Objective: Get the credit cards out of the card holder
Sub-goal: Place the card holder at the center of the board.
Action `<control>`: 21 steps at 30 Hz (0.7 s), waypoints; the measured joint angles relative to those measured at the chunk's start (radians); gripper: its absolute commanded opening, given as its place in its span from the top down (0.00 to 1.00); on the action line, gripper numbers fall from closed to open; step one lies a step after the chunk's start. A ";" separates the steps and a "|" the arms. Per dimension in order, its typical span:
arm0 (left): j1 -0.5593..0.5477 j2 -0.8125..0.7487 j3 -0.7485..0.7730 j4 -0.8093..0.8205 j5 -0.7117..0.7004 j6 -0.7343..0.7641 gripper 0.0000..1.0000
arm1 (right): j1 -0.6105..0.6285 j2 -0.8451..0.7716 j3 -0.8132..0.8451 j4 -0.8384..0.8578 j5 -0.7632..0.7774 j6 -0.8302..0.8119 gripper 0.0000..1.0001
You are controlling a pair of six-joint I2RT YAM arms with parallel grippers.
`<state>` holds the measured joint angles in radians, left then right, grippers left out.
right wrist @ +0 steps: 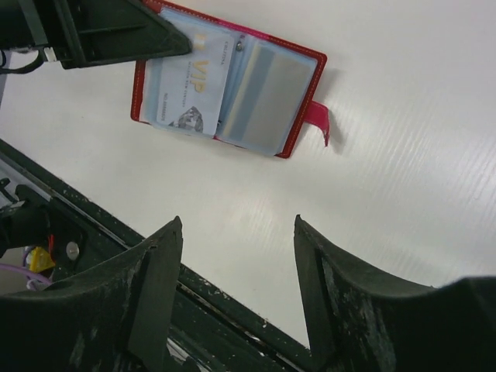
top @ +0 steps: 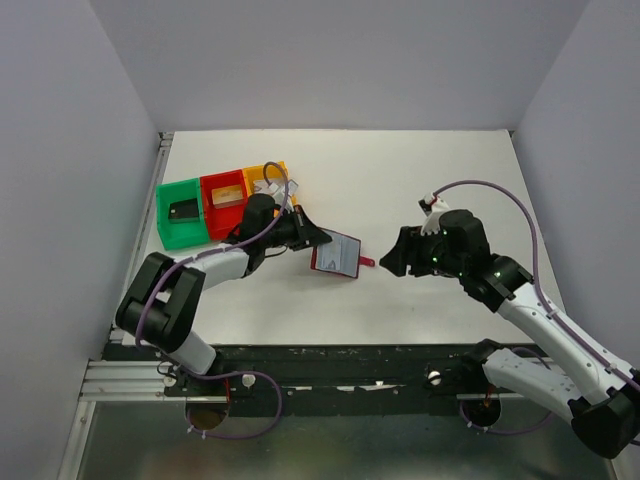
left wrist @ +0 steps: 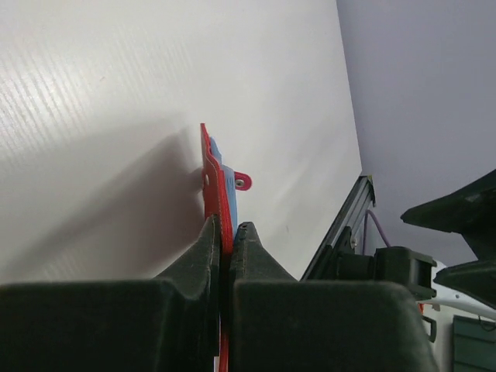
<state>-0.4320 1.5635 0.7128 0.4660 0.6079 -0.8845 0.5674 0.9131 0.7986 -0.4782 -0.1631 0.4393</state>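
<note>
The left gripper (left wrist: 226, 232) is pinching the open card holder (right wrist: 267, 93) mid-frame, while the right gripper (right wrist: 236, 229) is hovering wide and empty. A pale VIP card (right wrist: 190, 85) is sitting inside, yet to come out. Other cards are lying upper left in the green bin (top: 180, 236) and red bin (top: 225, 226).

Card holder (top: 335, 254) sits open near the middle of the desk (top: 400, 170), its snap tab (top: 366, 263) projecting from its right edge. Left gripper (top: 320, 238) is at the holder's left edge, jaws closed on that edge. Right gripper (top: 385, 262) stands just right of the tab, apart from it, jaws parted. One card (right wrist: 190, 85) sits in the holder's left half. Behind and left of the holder, three bins stand side by side: left bin (top: 166, 215) holds a card, middle bin (top: 212, 215) another; right bin (top: 280, 168) contents unclear.
</note>
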 measured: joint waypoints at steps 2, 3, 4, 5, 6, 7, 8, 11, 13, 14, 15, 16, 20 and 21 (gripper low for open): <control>0.000 0.056 0.002 0.050 0.002 -0.029 1.00 | 0.000 0.007 -0.033 0.024 -0.003 0.008 0.35; 0.000 0.085 0.006 0.079 0.003 -0.045 1.00 | 0.000 0.009 -0.050 0.038 -0.006 0.012 0.35; 0.000 0.106 0.010 0.106 0.005 -0.060 1.00 | 0.000 0.011 -0.064 0.050 -0.009 0.015 0.35; 0.000 0.135 0.014 0.138 0.006 -0.076 1.00 | 0.000 0.013 -0.077 0.058 -0.011 0.018 0.35; 0.000 0.157 0.016 0.165 0.007 -0.090 1.00 | 0.000 0.015 -0.086 0.067 -0.013 0.022 0.35; 0.000 0.178 0.017 0.194 0.008 -0.105 1.00 | 0.000 0.018 -0.092 0.072 -0.014 0.024 0.35; 0.000 0.185 0.018 0.208 0.008 -0.113 1.00 | 0.000 0.022 -0.097 0.081 -0.015 0.026 0.35; -0.002 0.219 0.024 0.251 0.011 -0.134 0.87 | 0.000 0.033 -0.106 0.104 -0.017 0.031 0.34; -0.002 0.232 0.038 0.254 0.012 -0.136 0.78 | 0.000 0.039 -0.112 0.119 -0.017 0.032 0.34; -0.003 0.234 0.047 0.247 0.012 -0.134 0.74 | 0.000 0.042 -0.115 0.122 -0.018 0.032 0.34; -0.003 0.234 0.053 0.242 0.012 -0.129 0.69 | 0.000 0.044 -0.118 0.126 -0.018 0.032 0.35; -0.002 0.234 0.060 0.240 0.012 -0.123 0.65 | 0.000 0.046 -0.121 0.127 -0.017 0.032 0.34; -0.002 0.233 0.085 0.192 0.009 -0.082 0.54 | 0.000 0.048 -0.127 0.134 -0.017 0.032 0.34; -0.002 0.233 0.092 0.170 0.007 -0.067 0.52 | 0.000 0.050 -0.127 0.135 -0.017 0.032 0.34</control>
<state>-0.4343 1.7969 0.8051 0.6357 0.6151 -0.9516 0.5674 0.9627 0.6716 -0.3428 -0.1802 0.4717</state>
